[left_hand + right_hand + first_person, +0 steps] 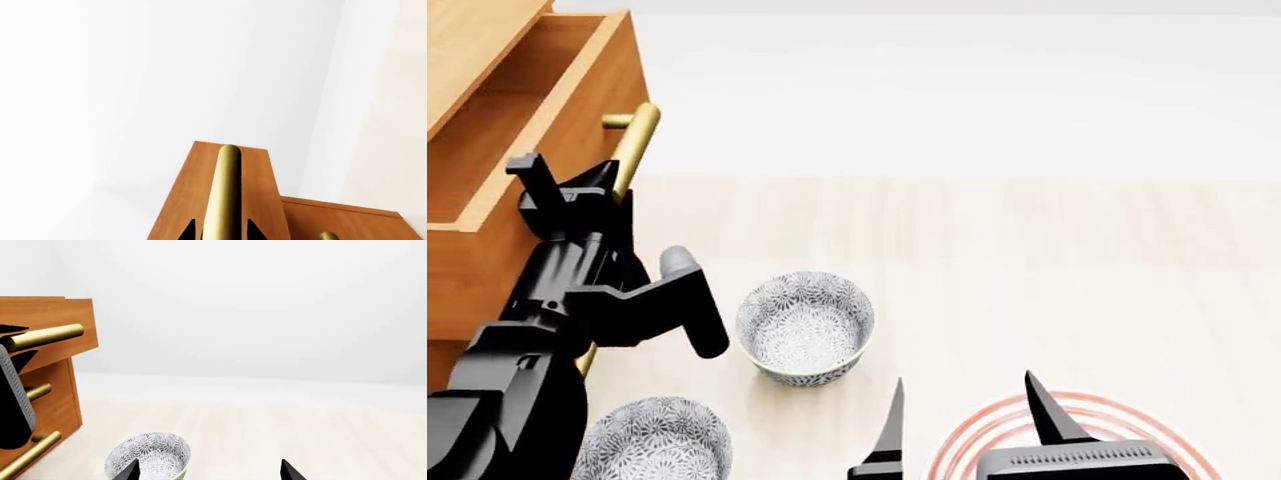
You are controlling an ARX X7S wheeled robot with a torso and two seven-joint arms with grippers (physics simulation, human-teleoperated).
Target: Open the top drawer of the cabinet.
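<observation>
At about ten o'clock from the middle of our head view stands the tall orange-brown wooden cabinet (481,290), and its top drawer (521,110) is pulled out, showing a lighter wood box interior. The light wooden floor (1028,260) spreads across the rest of that view. Our black left arm reaches toward ten o'clock, and its left gripper (614,185) has its fingers clenched around the drawer's brass cylindrical bar handle (634,140); in the left wrist view the bar (223,195) runs between the two dark fingertips (189,231). Our right gripper (968,415) hangs at five o'clock with its fingers spread apart and nothing between them, above a flat plate with red rings (988,440). One grey-white patterned bowl (805,325) sits near six o'clock, and a second like bowl (654,440) lies at seven o'clock, near the arm.
</observation>
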